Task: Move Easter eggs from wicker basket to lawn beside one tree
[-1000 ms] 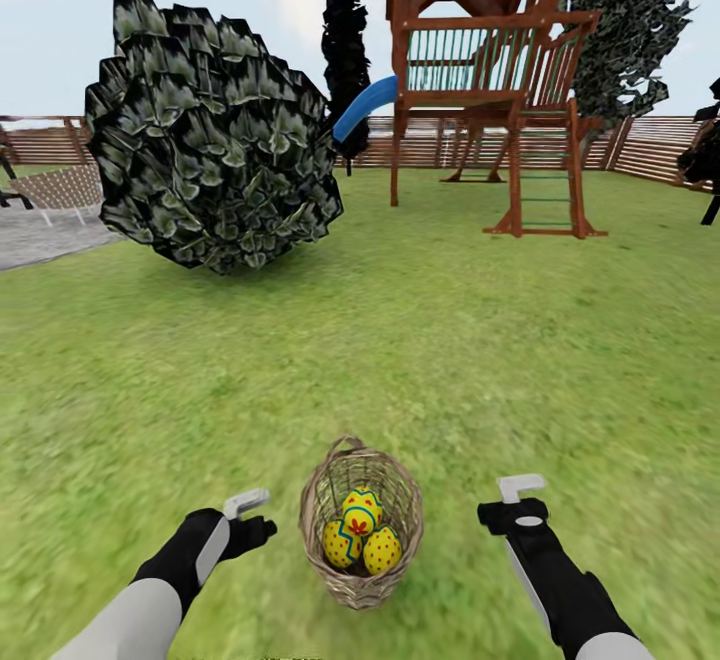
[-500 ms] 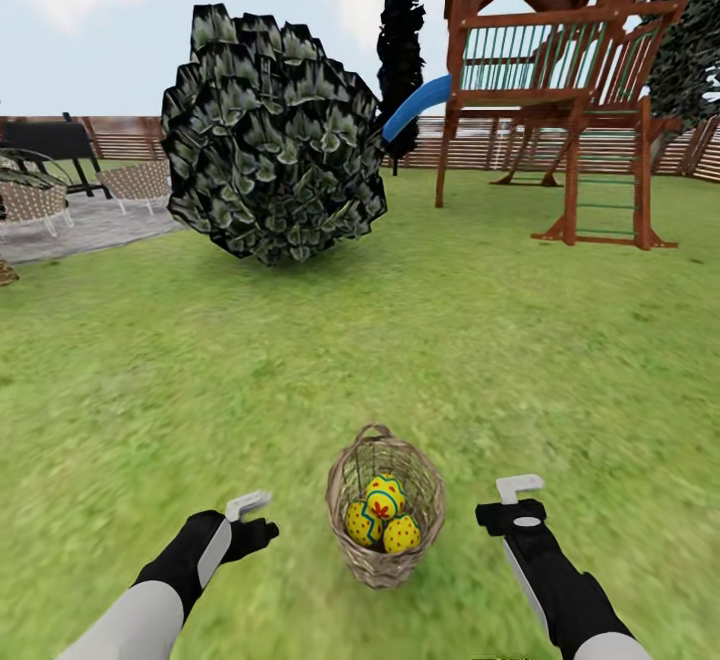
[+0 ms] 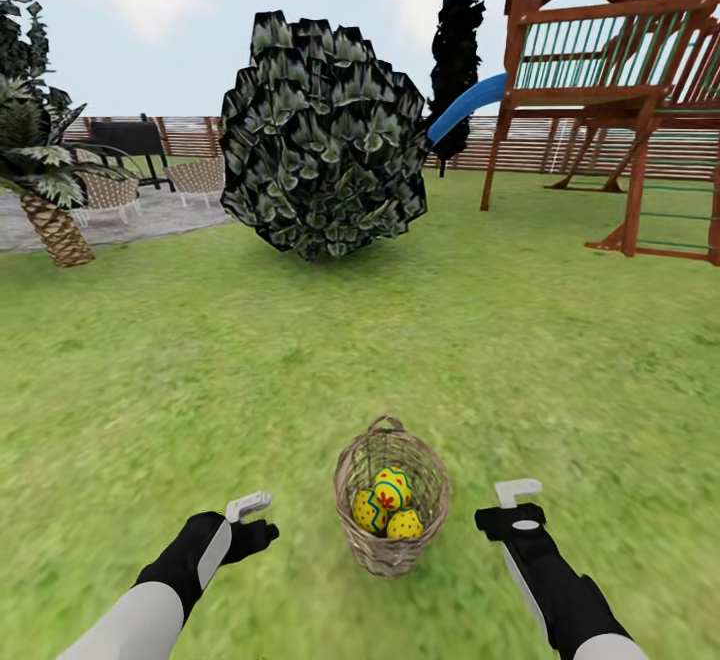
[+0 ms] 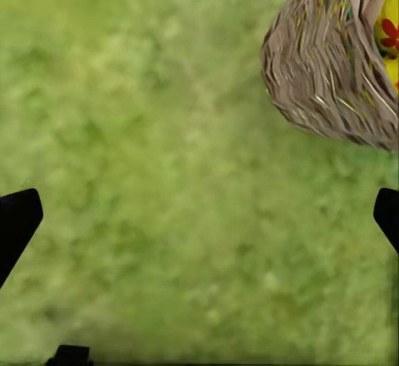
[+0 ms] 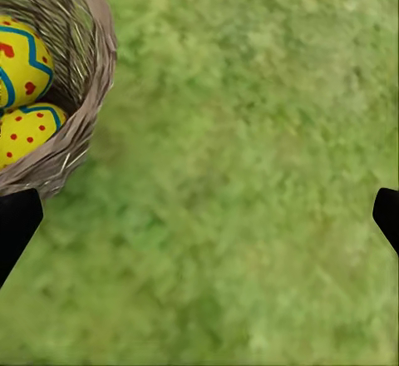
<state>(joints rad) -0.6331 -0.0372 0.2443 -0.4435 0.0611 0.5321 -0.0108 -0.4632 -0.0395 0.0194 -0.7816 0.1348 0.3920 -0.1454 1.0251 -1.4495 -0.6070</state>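
The wicker basket (image 3: 391,498) sits on the lawn (image 3: 300,360), right between the two arms. All three Easter eggs (image 3: 387,506) lie inside it, bunched close together. The left claw (image 3: 247,507) hangs over bare grass just beside the basket, with its fingers spread wide and nothing in them. The right claw (image 3: 518,489) hangs over the grass on the other side, also spread wide and holding nothing. Farther back stand a big leafy bush (image 3: 322,135) and a wooden play tower (image 3: 620,90) with a blue slide (image 3: 466,107).
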